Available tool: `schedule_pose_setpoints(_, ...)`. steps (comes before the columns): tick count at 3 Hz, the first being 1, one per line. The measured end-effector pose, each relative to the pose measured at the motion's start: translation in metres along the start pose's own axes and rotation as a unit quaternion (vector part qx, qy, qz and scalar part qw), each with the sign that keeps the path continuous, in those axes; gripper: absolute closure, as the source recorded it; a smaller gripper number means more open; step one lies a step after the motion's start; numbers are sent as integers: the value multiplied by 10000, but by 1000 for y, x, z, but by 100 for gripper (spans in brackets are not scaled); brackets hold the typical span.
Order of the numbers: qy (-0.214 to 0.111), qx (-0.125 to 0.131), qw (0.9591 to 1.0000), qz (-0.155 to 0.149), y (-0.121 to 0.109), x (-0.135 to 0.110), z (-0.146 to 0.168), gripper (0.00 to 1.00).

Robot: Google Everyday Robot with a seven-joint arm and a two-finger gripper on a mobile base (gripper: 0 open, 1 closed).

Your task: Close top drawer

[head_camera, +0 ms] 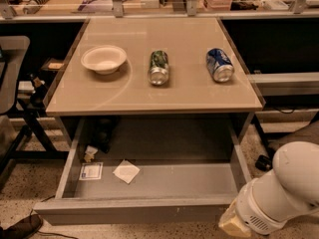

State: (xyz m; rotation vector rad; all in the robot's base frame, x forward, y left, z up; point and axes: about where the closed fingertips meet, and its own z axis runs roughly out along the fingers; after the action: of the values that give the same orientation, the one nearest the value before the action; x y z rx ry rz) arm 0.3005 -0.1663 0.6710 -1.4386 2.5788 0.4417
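Note:
The top drawer (134,214) is pulled far out from under the beige table (189,96). Its flat grey front panel runs along the bottom of the view, and its grey side walls (242,167) reach back under the tabletop. My white arm (279,193) comes in from the lower right. Its yellowish end (233,225) sits just beside the right end of the drawer's front panel. The gripper itself is in view near the bottom edge there.
In the drawer lie a folded white paper (126,171), a small card (90,171) and a small packet (90,153). On the table are a white bowl (103,59), a green can (159,67) and a blue can (220,64), both lying down. A chair frame (20,128) stands at the left.

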Motion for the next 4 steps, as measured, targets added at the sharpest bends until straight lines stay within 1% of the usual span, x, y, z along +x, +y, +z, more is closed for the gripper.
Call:
schedule_pose_setpoints(1, -80, 175, 9998, -111, -15, -18, 11, 100)
schedule_pose_setpoints(2, -97, 256, 9995, -170, -22, -25, 13, 100)
schedule_pose_setpoints(3, -116, 451, 9982, -376, -42, -47, 15, 100)
schedule_pose_setpoints(4, -128, 492, 9982, -331, -43, -48, 15, 100)
